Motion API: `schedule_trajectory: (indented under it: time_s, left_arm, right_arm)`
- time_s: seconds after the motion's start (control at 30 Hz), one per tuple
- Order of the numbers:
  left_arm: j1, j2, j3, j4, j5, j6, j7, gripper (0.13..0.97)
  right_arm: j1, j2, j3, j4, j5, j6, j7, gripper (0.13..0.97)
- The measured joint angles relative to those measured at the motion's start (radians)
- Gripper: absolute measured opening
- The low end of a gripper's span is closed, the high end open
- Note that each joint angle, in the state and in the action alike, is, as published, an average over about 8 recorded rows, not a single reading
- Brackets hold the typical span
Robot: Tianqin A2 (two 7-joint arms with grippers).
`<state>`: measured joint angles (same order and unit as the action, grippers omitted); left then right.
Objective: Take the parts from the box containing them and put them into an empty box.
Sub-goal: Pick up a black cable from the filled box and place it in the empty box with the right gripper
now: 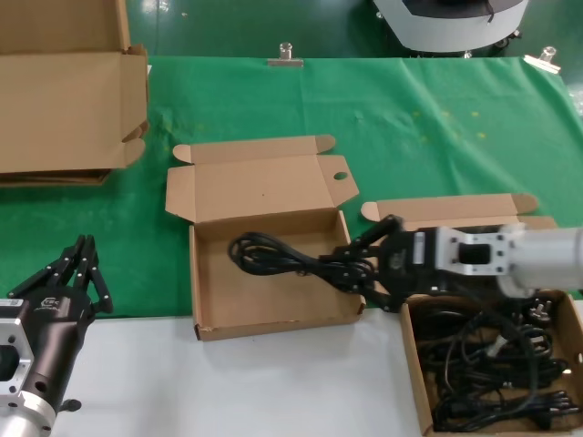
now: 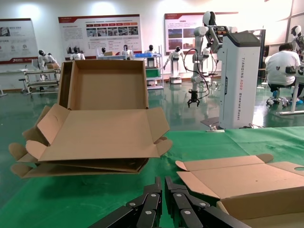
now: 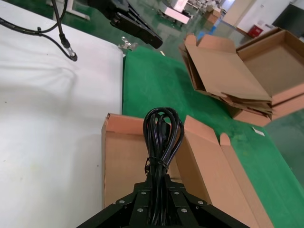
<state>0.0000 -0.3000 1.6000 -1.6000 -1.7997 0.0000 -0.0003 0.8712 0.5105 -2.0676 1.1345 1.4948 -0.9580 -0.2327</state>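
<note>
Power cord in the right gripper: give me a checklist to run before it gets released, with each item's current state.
1. Right gripper shut on the power cord: ok, fingers clamp the bundle in the right wrist view.
2. Cord is over the middle box: ok, its looped end lies inside the walls.
3. Cord resting on the box floor: cannot tell, height is not clear.
4. Middle box lid folded back, out of the way: ok.
5. Left gripper away from the drop spot: ok, it sits at the table's near left edge.
6. Source box has cords remaining: ok, several lie tangled inside.
</note>
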Motion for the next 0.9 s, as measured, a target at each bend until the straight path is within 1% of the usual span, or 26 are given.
schedule_trajectory:
  time_s: [0.2, 0.47, 0.67, 0.9]
  left_arm:
    - [0.000, 0.000, 0.000, 0.000, 0.000, 0.000, 0.000, 0.172]
    - [0.000, 0.000, 0.000, 0.000, 0.000, 0.000, 0.000, 0.172]
    - [0.000, 0.000, 0.000, 0.000, 0.000, 0.000, 0.000, 0.172]
    - [0.000, 0.000, 0.000, 0.000, 0.000, 0.000, 0.000, 0.172]
  right_arm:
    - [0.033, -0.086, -0.027, -0.098, -0.021, 0.037, -0.063, 0.187]
    - [0.090, -0.206, -0.040, -0.304, -0.027, 0.088, -0.188, 0.186]
    - [0.130, -0.286, -0.027, -0.472, -0.014, 0.129, -0.305, 0.186]
    - [0.179, -0.367, 0.011, -0.674, 0.015, 0.171, -0.458, 0.186]
